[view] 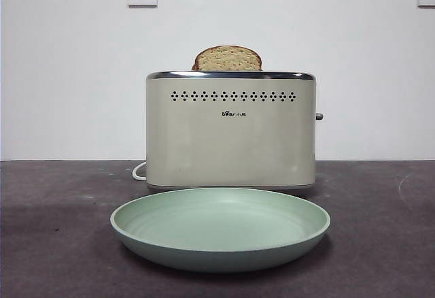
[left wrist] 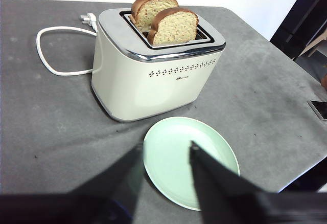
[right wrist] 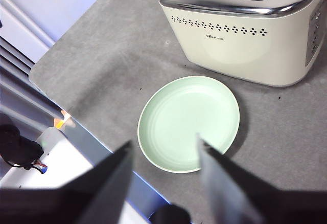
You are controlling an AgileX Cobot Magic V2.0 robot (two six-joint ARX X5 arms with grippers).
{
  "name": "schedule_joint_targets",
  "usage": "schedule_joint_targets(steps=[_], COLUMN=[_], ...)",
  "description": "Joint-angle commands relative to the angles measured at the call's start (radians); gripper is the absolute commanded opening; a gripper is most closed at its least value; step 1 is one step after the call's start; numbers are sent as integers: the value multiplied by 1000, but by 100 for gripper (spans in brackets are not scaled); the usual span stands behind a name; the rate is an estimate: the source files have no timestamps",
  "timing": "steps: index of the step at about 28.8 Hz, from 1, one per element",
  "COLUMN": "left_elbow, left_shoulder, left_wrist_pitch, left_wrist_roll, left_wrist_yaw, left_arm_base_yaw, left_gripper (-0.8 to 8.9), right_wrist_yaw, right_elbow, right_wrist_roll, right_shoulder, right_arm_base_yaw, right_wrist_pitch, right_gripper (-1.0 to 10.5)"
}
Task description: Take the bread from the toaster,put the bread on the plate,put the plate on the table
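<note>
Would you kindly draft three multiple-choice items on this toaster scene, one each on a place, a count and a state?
1. Where is the plate relative to the toaster?
A. On the table in front of the toaster
B. On top of the toaster
C. Behind the toaster

2. How many bread slices stand in the toaster's slots?
A. One
B. Two
C. Three

3. What does the left gripper hold?
A. The plate
B. A slice
C. Nothing

Answers:
1. A, as the front view shows the plate lying on the table before the toaster's dotted face.
2. B, as the left wrist view shows the bread and a narrower slice behind it.
3. C, as its jaws stand apart above the plate with nothing between them; the right gripper is likewise open.
</note>
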Motion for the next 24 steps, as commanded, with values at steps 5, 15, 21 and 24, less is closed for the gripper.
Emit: schedule_joint_targets(steps=[5, 15, 21, 24], left_elbow=[1, 1, 20, 53], left_shoulder=[3, 150, 313, 407], left_wrist_pitch=[61, 286, 463, 539], left_wrist_roll=[-1, 2, 11, 24], left_wrist_yaw=[13, 104, 105, 101], left_arm_base_yaw=[-3, -32, -109, -160], left_gripper=[621, 621, 621, 621], right_wrist_yaw=[-4, -2, 14, 14], right_elbow=[2, 2, 2, 2], right_wrist_roll=[-8, -8, -8, -6], right_shoulder=[0, 6, 9, 10], right_arm_base_yaw=[2, 2, 2, 2], right_wrist_pitch=[7, 18, 18, 17], right_gripper=[661, 661, 661, 661])
